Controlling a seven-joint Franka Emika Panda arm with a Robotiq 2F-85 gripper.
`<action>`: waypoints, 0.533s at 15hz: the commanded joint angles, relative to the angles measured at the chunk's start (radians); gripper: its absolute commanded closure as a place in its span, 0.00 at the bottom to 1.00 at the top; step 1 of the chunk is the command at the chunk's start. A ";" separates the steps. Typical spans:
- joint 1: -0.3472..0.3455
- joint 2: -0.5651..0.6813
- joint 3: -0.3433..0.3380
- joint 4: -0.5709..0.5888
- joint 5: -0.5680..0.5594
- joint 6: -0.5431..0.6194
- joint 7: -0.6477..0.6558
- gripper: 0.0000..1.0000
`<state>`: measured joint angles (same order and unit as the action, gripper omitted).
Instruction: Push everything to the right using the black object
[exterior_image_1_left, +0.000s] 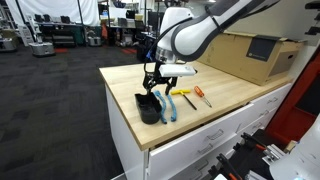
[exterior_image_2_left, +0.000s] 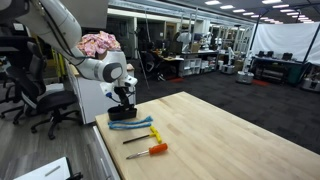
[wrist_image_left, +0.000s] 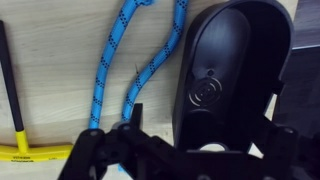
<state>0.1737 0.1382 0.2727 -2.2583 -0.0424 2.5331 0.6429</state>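
Your end effector (wrist_image_left: 205, 145) looks wide, straddling the black object (wrist_image_left: 235, 70) right of frame. Grip it firmly, keep it low on the worktop (exterior_image_1_left: 240, 95), and sweep the rope (wrist_image_left: 104, 65) squarely.

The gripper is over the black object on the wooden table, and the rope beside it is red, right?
Not quite: the rope is blue, not red, as the wrist view shows. The rest holds: the gripper is over the black object on the wooden table.

No legible text — round emblem (wrist_image_left: 207, 92) on black object (wrist_image_left: 240, 50) unreadable.
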 joint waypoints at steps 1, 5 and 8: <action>0.028 0.069 -0.054 0.047 0.014 -0.003 -0.046 0.00; 0.039 0.096 -0.089 0.057 0.010 0.006 -0.056 0.00; 0.048 0.105 -0.103 0.067 0.011 0.001 -0.061 0.32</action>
<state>0.1997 0.2132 0.1940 -2.2212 -0.0420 2.5340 0.6088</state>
